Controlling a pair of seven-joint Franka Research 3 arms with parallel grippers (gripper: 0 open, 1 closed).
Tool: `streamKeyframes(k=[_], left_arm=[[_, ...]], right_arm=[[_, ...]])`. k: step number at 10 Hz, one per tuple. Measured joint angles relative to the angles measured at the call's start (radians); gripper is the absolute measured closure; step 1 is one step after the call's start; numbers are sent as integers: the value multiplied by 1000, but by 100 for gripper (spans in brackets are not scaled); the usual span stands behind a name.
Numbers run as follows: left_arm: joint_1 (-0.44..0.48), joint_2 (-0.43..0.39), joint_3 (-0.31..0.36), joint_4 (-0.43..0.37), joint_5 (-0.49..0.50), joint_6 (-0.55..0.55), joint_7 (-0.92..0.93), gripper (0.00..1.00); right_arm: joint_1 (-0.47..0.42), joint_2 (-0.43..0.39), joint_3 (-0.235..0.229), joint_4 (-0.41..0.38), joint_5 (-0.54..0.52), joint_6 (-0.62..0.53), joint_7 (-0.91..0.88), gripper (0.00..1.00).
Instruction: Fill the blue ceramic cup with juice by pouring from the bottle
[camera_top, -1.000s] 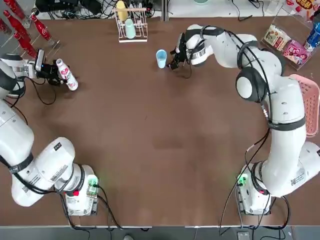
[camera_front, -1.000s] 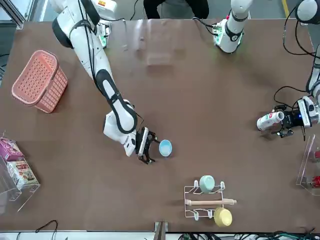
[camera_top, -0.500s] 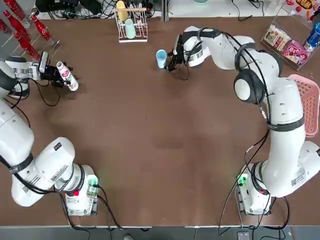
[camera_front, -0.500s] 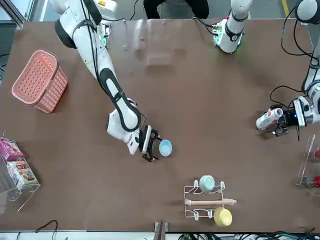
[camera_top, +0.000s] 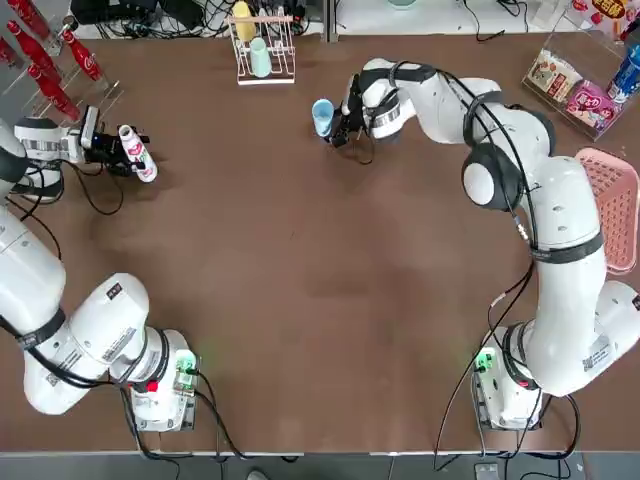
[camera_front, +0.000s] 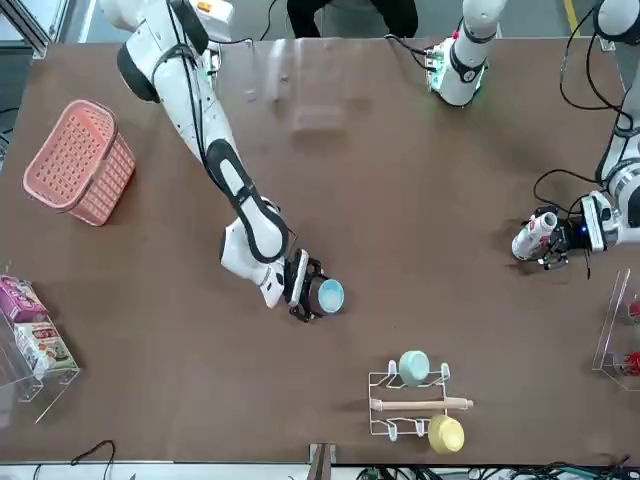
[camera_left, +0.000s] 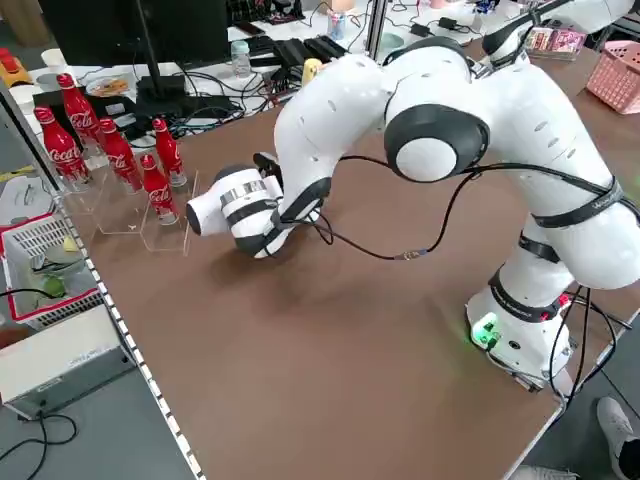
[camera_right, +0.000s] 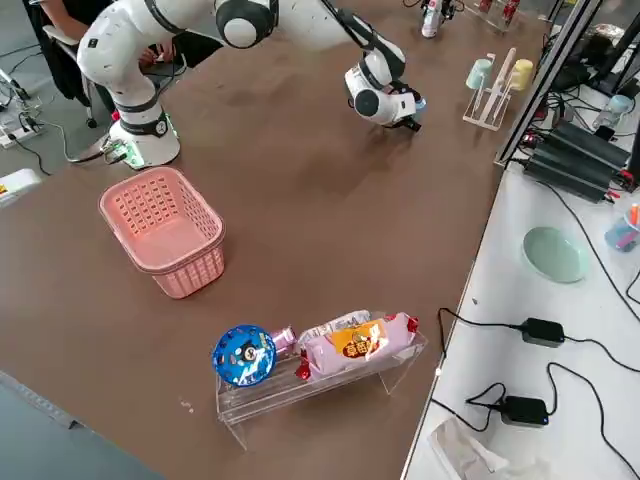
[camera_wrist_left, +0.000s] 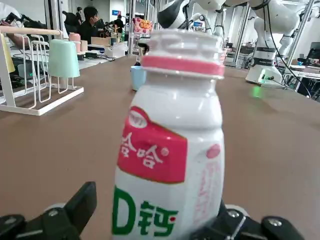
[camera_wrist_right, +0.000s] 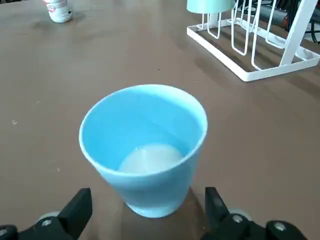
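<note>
Both arms are closing in: the right claw (camera_top: 335, 122), fingers apart, is now bracketing the small light-blue ceramic cup (camera_top: 322, 115) near the desk's far edge, while the left claw (camera_top: 118, 153) is narrowing around the white plastic bottle (camera_top: 136, 153), label reading "D钙", by the left edge, so both grasps look imminent

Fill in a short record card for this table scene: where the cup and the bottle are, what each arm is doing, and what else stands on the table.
blue ceramic cup: upright, between the right gripper's open fingers
bottle: upright, capped, at the table's left side, between the left gripper's fingers; grip not yet clear
cup and bottle: far apart
drying rack: at the far edge, holding a mint-green cup and a yellow cup
pink basket: on the robot's right side
red cola bottles: on the left edge
</note>
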Motion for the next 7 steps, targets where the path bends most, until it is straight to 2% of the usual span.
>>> streamKeyframes(k=[1, 2, 3, 4, 6, 7], left_arm=[[1, -1, 0, 0, 0, 0, 0, 8], [5, -2, 0, -1, 0, 0, 0, 19], [11, -2, 0, -2, 0, 0, 0, 37], [15, -3, 0, -4, 0, 0, 2, 42], [16, -4, -1, -4, 0, -1, 3, 44], [17, -9, -6, -4, 0, -2, 3, 51]], right_arm=[[3, 1, 0, 5, 1, 0, 0, 0], [5, 4, 0, 8, 3, 0, 0, 0], [6, 8, 0, 12, 3, 0, 0, 0], [7, 15, 1, 19, 3, 0, 0, 2], [14, 34, 3, 50, 4, 0, 0, 3], [16, 40, 3, 59, 4, 1, 0, 5]])
